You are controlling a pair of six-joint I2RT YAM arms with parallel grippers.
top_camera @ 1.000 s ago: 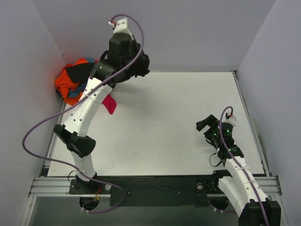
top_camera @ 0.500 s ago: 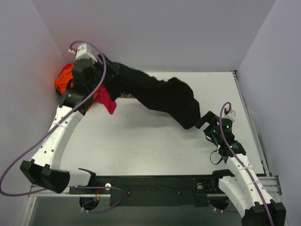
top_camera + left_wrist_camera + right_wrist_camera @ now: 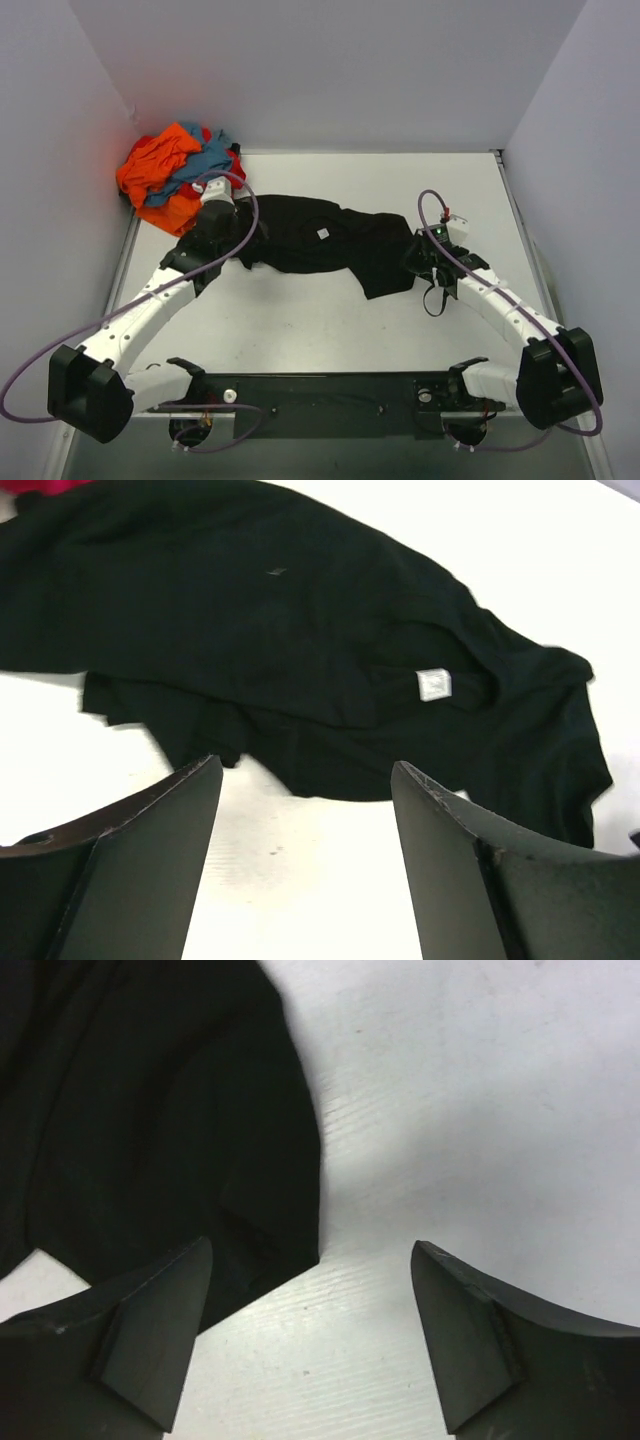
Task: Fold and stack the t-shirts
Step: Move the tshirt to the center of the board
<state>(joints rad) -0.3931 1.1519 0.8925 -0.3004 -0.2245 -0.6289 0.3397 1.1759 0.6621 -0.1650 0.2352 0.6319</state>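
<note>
The black t-shirt [image 3: 330,245] lies crumpled across the middle of the table, its white neck label [image 3: 323,233] facing up. My left gripper [image 3: 248,240] hovers at the shirt's left end, open, with bare table between its fingers [image 3: 160,820]; the black t-shirt [image 3: 300,650] and its label [image 3: 433,684] lie just beyond. My right gripper [image 3: 413,262] is at the shirt's right edge, open and holding nothing, with a corner of the black t-shirt [image 3: 150,1120] by its left finger. The other t-shirts [image 3: 175,175], orange, teal-blue and red, are heaped at the back left corner.
White walls close in the table [image 3: 300,320] at the back and on both sides. A bit of magenta cloth [image 3: 40,485] shows at the far left edge of the left wrist view. A dark rail [image 3: 330,390] runs along the near edge between the arm bases.
The left arm pulled the black t-shirt from the pile, swung it out over the table, came down and let go. The right arm barely moved, ending at the shirt's right edge.
</note>
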